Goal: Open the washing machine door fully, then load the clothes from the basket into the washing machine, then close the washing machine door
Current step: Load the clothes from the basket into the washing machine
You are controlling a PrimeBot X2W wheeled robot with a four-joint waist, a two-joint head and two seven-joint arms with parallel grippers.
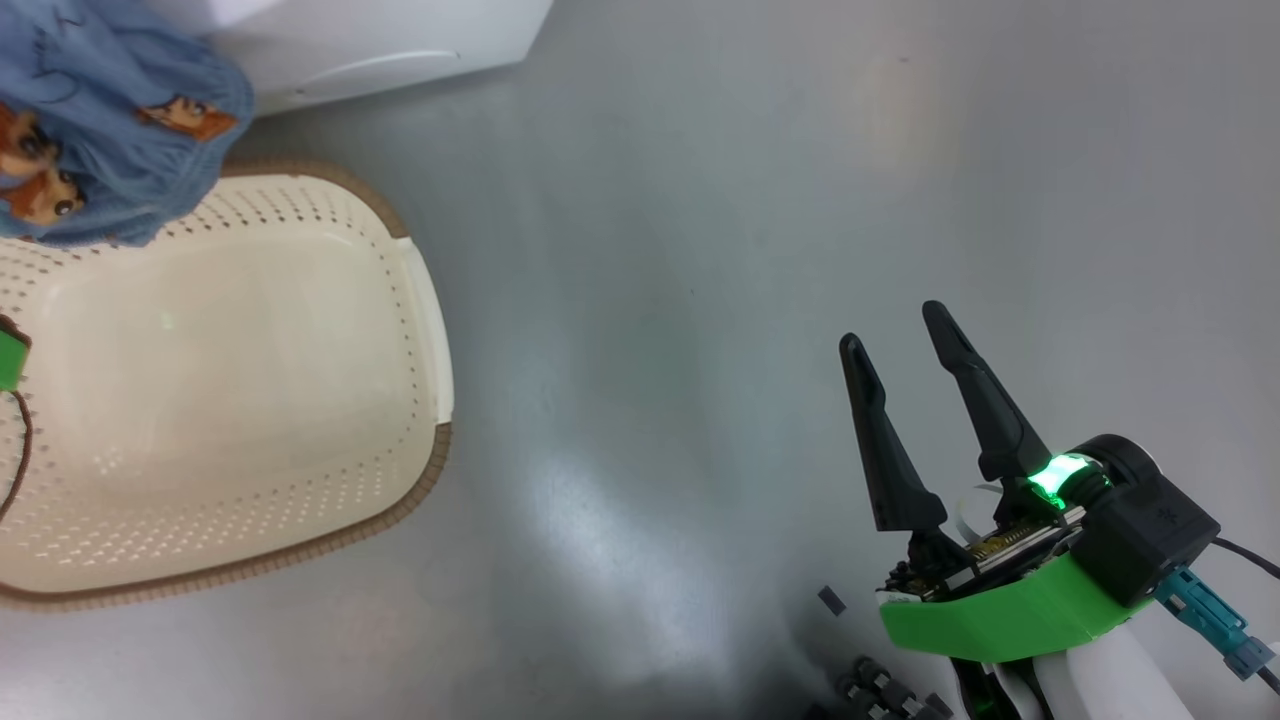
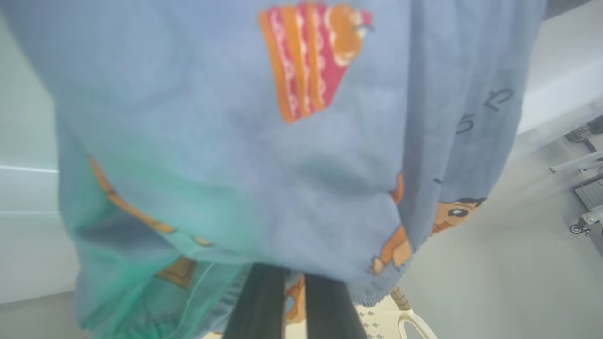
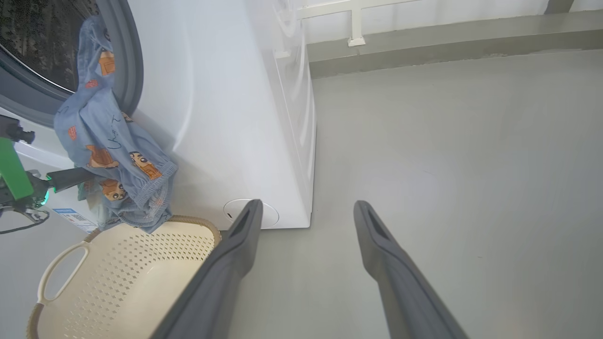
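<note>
Blue clothes point(image 2: 301, 141), in left jaws, above basket point(image 1: 425, 300)

The basket point(image 1: 425, 330) is sitting on the floor point(image 1: 700, 250), just before the washing machine point(image 3: 226, 117). The clothes point(image 1: 110, 130) are hanging above the basket's far end, pinched in the left end effector point(image 2: 294, 301). The right end effector point(image 1: 893, 323) is hovering well apart to the right, jaws spread.

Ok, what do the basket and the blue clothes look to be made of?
Basket: looks like moulded cream plastic, smooth with slight sheen, rows of punched holes; brown rim looks woven, perhaps moulded too. Clothes: soft matt printed cloth, hanging in folds with a gathered hem; probably knit cotton, unconfirmed.
</note>
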